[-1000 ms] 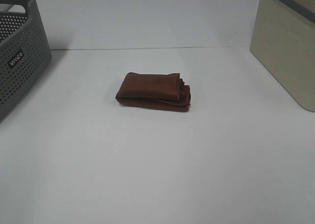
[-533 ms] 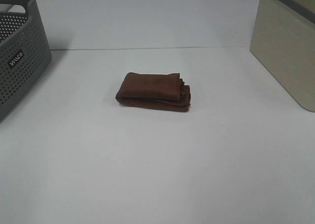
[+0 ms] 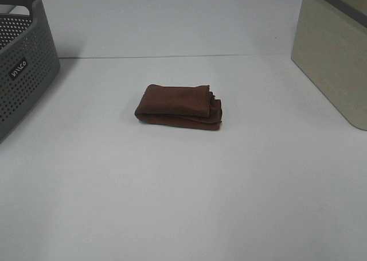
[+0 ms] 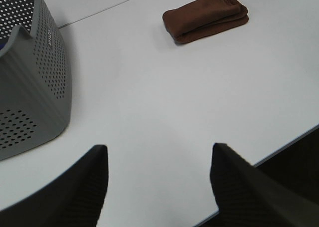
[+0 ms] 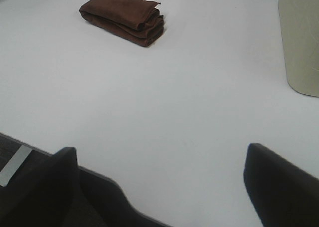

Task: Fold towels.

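The dark brown towel (image 3: pixel 179 106) lies folded into a small thick stack on the white table (image 3: pixel 183 186), near its middle. It also shows in the left wrist view (image 4: pixel 206 17) and in the right wrist view (image 5: pixel 123 17), far from both grippers. My left gripper (image 4: pixel 157 159) is open and empty near the table's front edge on the left. My right gripper (image 5: pixel 159 162) is open and empty over the front edge on the right. Neither gripper shows in the exterior high view. The towel's white tag is hidden.
A grey perforated basket (image 3: pixel 23 66) stands at the left, also in the left wrist view (image 4: pixel 30 77). A beige bin (image 3: pixel 335 54) stands at the right, also in the right wrist view (image 5: pixel 301 37).
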Robot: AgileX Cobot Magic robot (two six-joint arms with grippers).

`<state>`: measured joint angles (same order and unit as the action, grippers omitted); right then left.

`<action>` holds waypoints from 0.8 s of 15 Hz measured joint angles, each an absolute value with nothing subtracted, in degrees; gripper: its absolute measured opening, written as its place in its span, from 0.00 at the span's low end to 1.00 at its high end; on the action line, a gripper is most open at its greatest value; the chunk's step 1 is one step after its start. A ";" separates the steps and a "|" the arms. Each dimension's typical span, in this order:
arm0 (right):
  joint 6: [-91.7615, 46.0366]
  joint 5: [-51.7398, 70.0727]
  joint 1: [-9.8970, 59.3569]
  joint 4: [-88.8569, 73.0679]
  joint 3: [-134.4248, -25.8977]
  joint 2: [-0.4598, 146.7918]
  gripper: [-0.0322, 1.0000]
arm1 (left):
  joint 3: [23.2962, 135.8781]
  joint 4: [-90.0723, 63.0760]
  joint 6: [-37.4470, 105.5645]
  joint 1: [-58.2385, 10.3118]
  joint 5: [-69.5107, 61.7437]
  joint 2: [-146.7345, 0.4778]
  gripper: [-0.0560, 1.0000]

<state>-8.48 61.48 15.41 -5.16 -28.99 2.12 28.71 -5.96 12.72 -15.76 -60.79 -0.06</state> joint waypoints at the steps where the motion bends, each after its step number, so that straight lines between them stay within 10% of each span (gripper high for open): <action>1: -8.54 61.48 15.41 -5.16 -28.99 2.12 0.85 | 28.71 -6.19 12.72 -15.76 -60.79 -0.06 0.61; 12: -8.54 61.48 12.15 -5.27 -28.99 2.12 0.85 | 28.71 -6.59 12.72 -9.80 -60.79 0.23 0.61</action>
<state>-8.54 61.48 12.15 -5.27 -28.99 2.12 28.71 -6.59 12.72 -9.80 -60.79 0.23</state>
